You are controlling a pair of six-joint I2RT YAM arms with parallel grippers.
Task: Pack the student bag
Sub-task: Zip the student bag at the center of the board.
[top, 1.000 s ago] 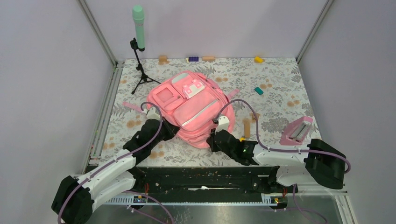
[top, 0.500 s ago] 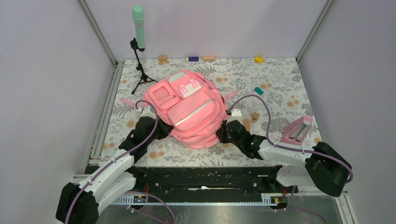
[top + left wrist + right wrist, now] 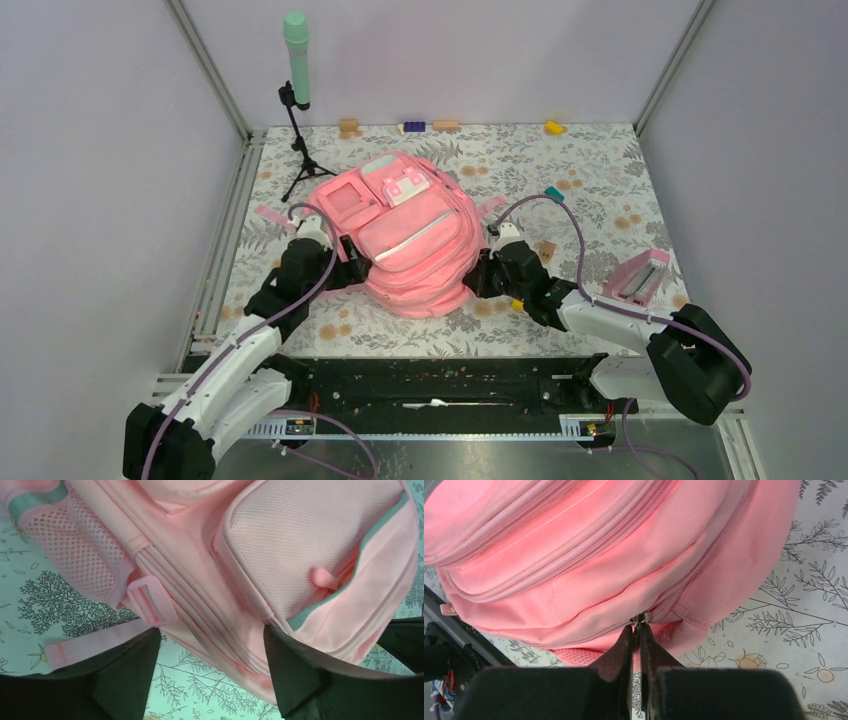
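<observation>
While the student bag (image 3: 410, 235) lies front-up at the middle of the floral worktop (image 3: 600, 190), between both arms, the left gripper (image 3: 211, 632) sits at the bag's near left side. Its jaws are released and spread wide, with a zipper seam of the bag showing between them, beside a mesh side pocket (image 3: 75, 550). Contact with the fabric: cannot tell. The right gripper (image 3: 636, 627) is at the bag's near right edge, jaws clenched on a small metal zipper pull (image 3: 642, 616). A pink pencil case (image 3: 635, 280) lies right, well apart from the bag. A green-topped stand (image 3: 297, 60) is at far left.
</observation>
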